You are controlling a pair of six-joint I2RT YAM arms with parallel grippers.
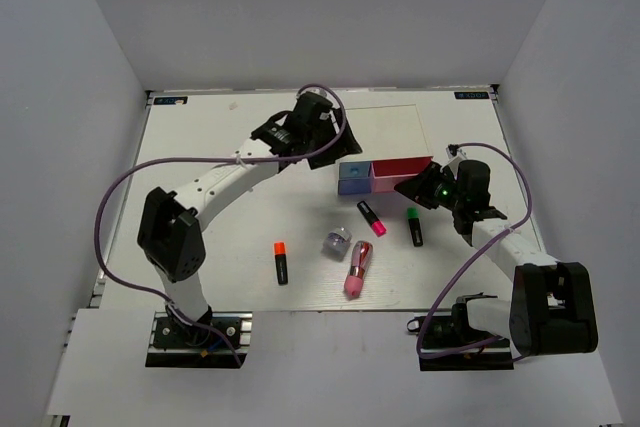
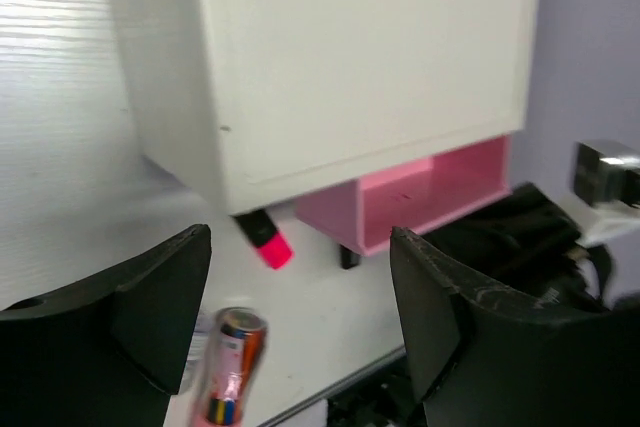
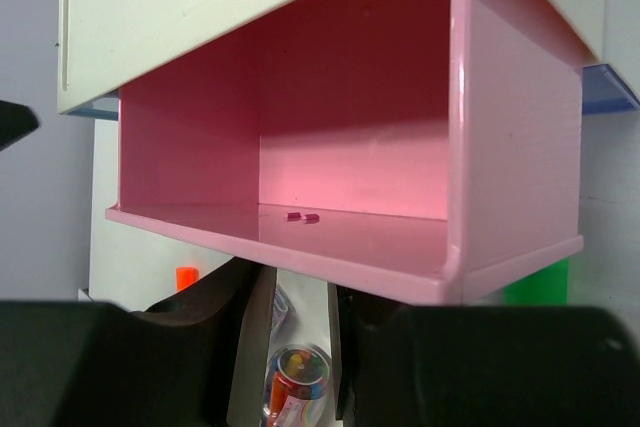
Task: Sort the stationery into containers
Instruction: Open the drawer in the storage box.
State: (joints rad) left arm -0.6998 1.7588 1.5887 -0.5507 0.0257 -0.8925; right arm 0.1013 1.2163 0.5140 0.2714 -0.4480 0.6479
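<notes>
The white-topped cabinet (image 1: 385,132) stands mid-table with its blue drawer (image 1: 352,179) and pink drawer (image 1: 400,175) pulled out. In front lie the orange-capped marker (image 1: 281,261), the pink-capped marker (image 1: 371,218), the green-capped marker (image 1: 414,226), the pink tube of coloured sticks and the grey round piece (image 1: 337,242). My left gripper (image 1: 322,137) hovers open and empty by the cabinet's left side; it also shows in the left wrist view (image 2: 300,327). My right gripper (image 1: 412,187) sits at the pink drawer's front. Its jaws are nearly closed under the drawer's front lip (image 3: 340,262), with the tips hidden.
The pink drawer's inside (image 3: 340,127) holds only two tiny pink bits (image 3: 302,216). The left wrist view shows the cabinet wall (image 2: 350,67), the pink drawer (image 2: 430,192), the pink marker cap (image 2: 265,244) and the tube of coloured sticks. Grey walls enclose the table.
</notes>
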